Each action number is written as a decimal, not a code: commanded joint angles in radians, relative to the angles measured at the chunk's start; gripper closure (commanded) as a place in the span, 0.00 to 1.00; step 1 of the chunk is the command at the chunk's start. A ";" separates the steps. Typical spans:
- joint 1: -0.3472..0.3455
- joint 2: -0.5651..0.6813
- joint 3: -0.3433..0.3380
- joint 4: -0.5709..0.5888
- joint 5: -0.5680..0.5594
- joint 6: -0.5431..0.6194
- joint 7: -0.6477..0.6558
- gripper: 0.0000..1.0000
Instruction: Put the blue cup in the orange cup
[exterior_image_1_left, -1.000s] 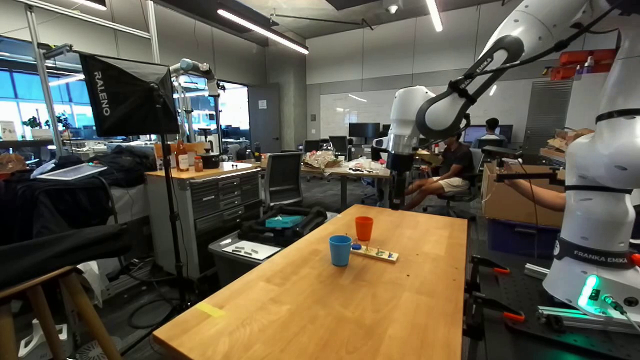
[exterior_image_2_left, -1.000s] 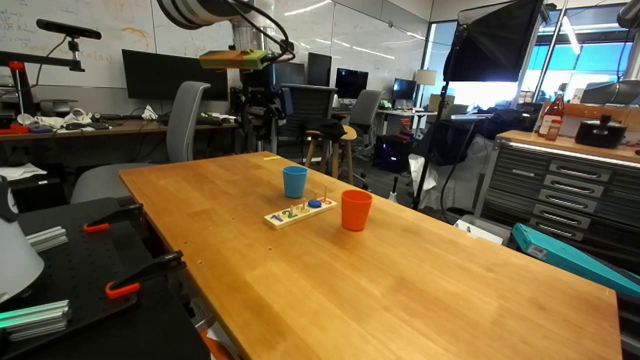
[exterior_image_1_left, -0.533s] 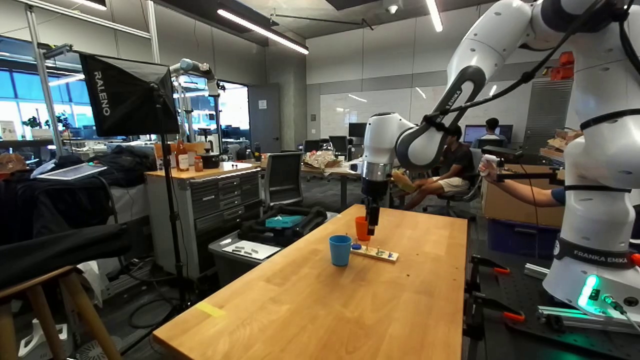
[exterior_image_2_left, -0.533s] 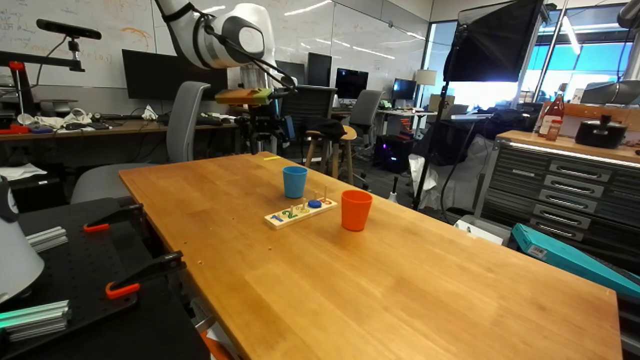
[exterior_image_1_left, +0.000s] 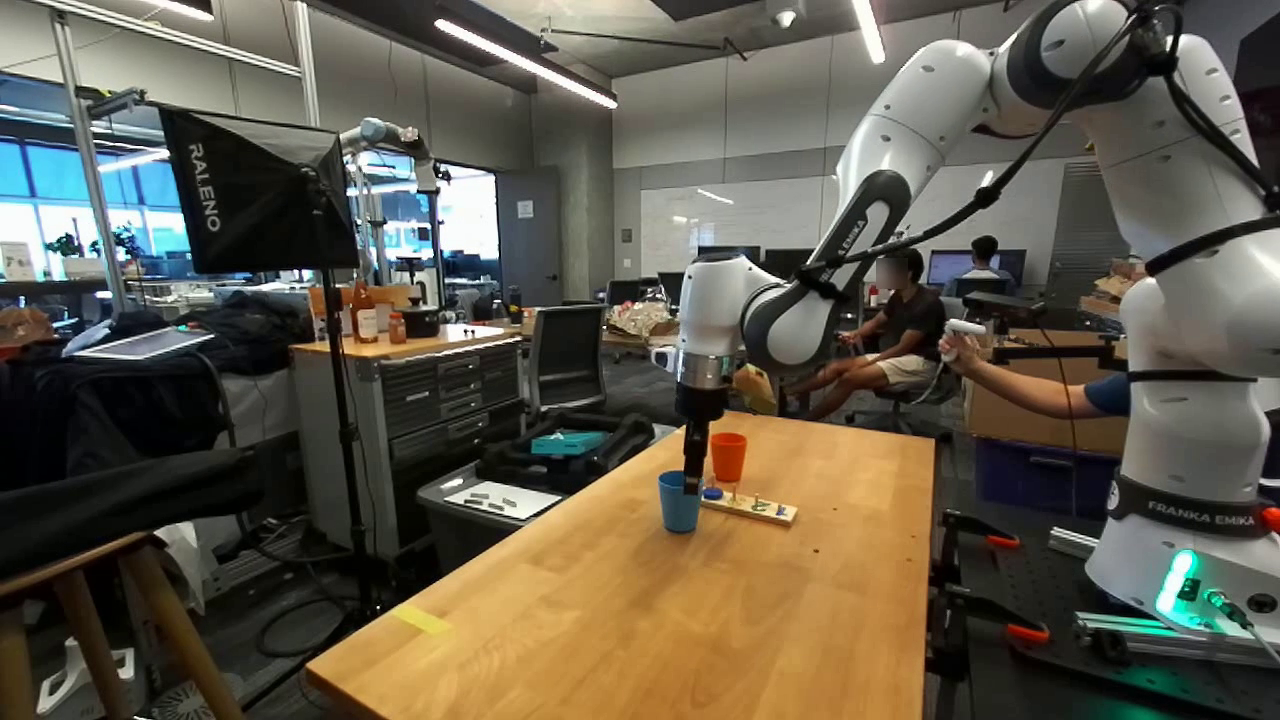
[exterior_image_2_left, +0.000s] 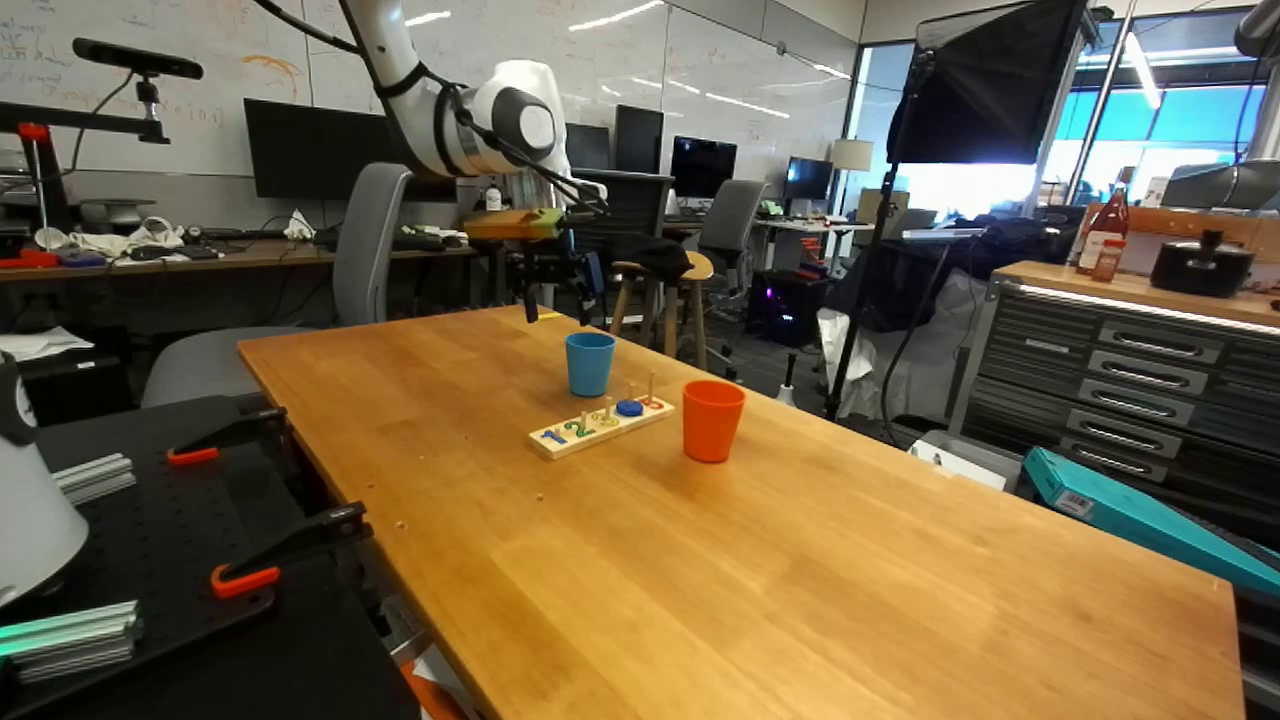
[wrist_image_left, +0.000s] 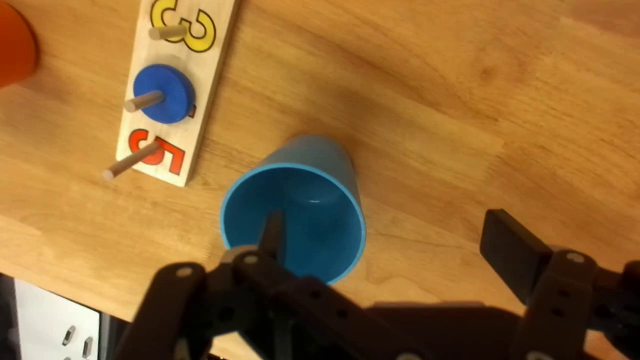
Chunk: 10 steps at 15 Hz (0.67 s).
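Observation:
The blue cup (exterior_image_1_left: 680, 512) stands upright on the table in both exterior views (exterior_image_2_left: 590, 366). In the wrist view its open mouth (wrist_image_left: 315, 220) faces the camera. The orange cup (exterior_image_1_left: 729, 458) stands upright and apart from it, past the peg board (exterior_image_2_left: 712, 424); only its edge shows in the wrist view (wrist_image_left: 15, 45). My gripper (exterior_image_1_left: 692, 484) (exterior_image_2_left: 558, 314) is open and empty, low above the table near the blue cup. In the wrist view (wrist_image_left: 385, 232) one finger overlaps the blue cup's mouth and the other is over bare wood to its right.
A wooden number peg board (exterior_image_2_left: 600, 428) with a blue disc (wrist_image_left: 165, 95) lies between the cups. Its pegs stand up (wrist_image_left: 132, 160). The wooden table (exterior_image_1_left: 780, 610) has clamps (exterior_image_2_left: 250, 580) along the robot's side. A grey bin (exterior_image_1_left: 450, 510) stands beyond the far edge.
My gripper has come down and across the table, past the orange cup in an exterior view, to beside the blue cup. It stays open. The cups and peg board have not moved.

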<state>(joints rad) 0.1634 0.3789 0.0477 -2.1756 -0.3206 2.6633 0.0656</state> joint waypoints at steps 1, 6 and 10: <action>0.050 0.107 -0.043 0.100 -0.029 0.020 0.055 0.00; 0.074 0.185 -0.074 0.140 -0.026 0.048 0.059 0.34; 0.075 0.200 -0.083 0.141 -0.016 0.068 0.043 0.65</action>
<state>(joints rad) 0.2192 0.5513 -0.0112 -2.0676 -0.3302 2.7041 0.0966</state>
